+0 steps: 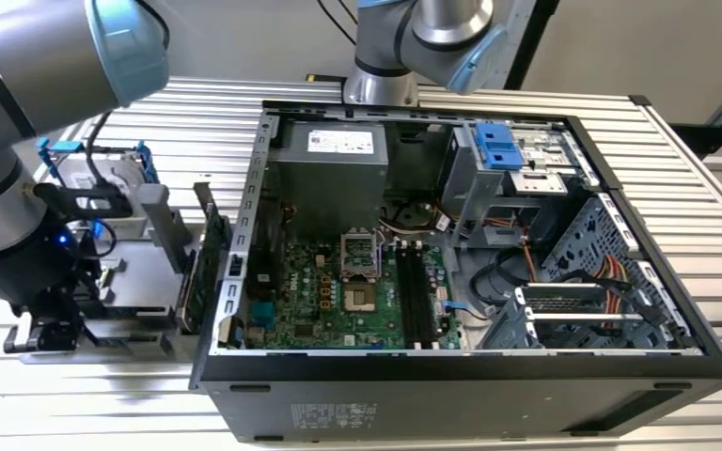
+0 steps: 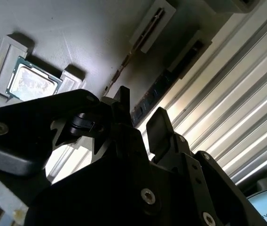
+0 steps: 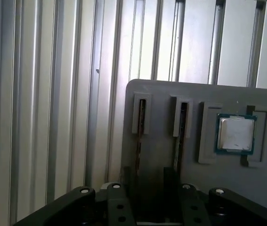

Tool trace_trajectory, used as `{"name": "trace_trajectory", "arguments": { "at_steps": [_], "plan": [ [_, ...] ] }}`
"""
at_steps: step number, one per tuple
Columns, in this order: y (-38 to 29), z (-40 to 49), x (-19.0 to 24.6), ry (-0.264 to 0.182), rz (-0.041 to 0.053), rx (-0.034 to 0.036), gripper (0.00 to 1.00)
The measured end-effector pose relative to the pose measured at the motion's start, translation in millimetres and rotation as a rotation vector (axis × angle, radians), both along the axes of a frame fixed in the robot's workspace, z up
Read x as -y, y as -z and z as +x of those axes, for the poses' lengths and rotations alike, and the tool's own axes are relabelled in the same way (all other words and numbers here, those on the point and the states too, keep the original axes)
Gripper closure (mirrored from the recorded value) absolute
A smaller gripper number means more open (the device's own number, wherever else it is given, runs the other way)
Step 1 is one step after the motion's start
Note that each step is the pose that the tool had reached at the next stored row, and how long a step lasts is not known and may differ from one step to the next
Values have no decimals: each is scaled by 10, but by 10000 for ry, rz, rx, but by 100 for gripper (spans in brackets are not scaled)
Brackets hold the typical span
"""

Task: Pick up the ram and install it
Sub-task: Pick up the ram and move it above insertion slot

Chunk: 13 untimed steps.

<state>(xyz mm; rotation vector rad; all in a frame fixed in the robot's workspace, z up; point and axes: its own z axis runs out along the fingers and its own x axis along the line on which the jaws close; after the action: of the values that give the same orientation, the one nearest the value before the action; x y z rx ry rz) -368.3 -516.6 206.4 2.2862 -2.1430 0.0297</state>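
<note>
- The gripper (image 2: 140,110) is open. Its two black fingers (image 2: 160,126) stand apart and squeeze nothing.
- Closest to the hand, in the second wrist view, is the ram (image 2: 154,92). Its near end shows right in the gap between the fingers. I cannot tell if a finger touches it.
- The ram is long, thin and green, with a row of dark chips along its side.
- It stands on its thin edge in a slot of the gray holder (image 3: 161,94). I think it stands this way so a finger can go on each flat side of it.
- Just beside the ram, a bit more off to the side of the hand, another thin stick (image 2: 120,73) stands in its own slot.
- Past that stick, farther from the hand, a square silver chip (image 3: 236,133) lies flat in a pocket of the holder. The pocket looks made to keep it from sliding.
- Under the holder and on beyond the hand is the table (image 3: 53,94), made of long metal slats.
- Far from the hand, in the exterior view, the computer case (image 1: 462,395) lies on its side with its open side up, so I think it can be reached from above.
- Inside it are long black slots (image 1: 414,301). The ram is not in them yet; it is over in the holder.
</note>
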Motion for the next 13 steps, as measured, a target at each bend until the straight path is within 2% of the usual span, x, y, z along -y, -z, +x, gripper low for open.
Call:
{"name": "trace_trajectory", "arguments": {
  "at_steps": [7, 13],
  "plan": [
    [93, -16, 24, 0, 1, 2, 0],
    [128, -20, 52, 0, 1, 0, 0]
  ]
}}
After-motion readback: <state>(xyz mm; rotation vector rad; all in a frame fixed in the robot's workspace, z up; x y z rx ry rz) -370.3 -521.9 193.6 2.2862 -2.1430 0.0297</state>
